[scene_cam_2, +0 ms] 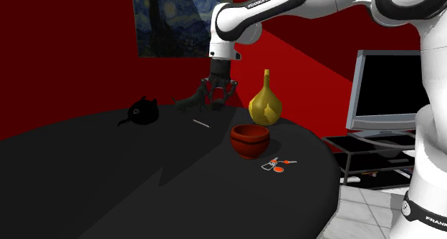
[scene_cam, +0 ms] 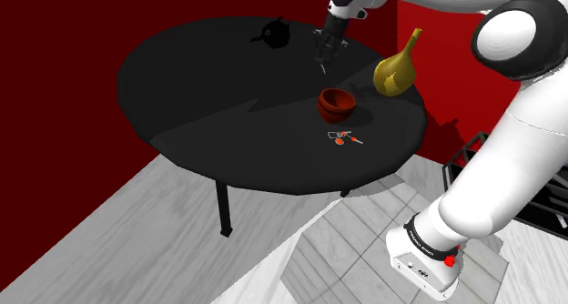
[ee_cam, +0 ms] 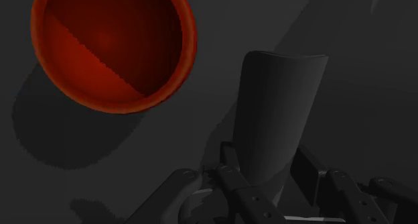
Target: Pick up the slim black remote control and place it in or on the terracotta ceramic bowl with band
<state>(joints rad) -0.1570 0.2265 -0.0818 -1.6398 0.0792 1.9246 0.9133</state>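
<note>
My black gripper (ee_cam: pixel 270 181) is shut on the slim black remote (ee_cam: pixel 278 108), which sticks out past the fingers as a dark slab. In the second exterior view the gripper (scene_cam_2: pixel 217 93) hangs a little above the round black table (scene_cam_2: pixel 107 180), with the remote (scene_cam_2: pixel 189 102) jutting toward that view's left. The reddish-brown bowl (scene_cam_2: pixel 248 140) stands upright and empty, nearer the table's front edge than the gripper. In the shoulder view the gripper (scene_cam: pixel 326 53) is above and slightly left of the bowl (scene_cam: pixel 335 103). Seen from the wrist, the bowl (ee_cam: pixel 114 45) lies beside the remote's tip, not under it.
A yellow long-necked vase (scene_cam: pixel 395 70) stands close to the bowl's right in the shoulder view. A black teapot (scene_cam: pixel 273 33) sits at the table's far side. A small red and white keyring-like object (scene_cam: pixel 342 137) lies near the front edge. A screen on a stand (scene_cam_2: pixel 397 87) is beyond the table.
</note>
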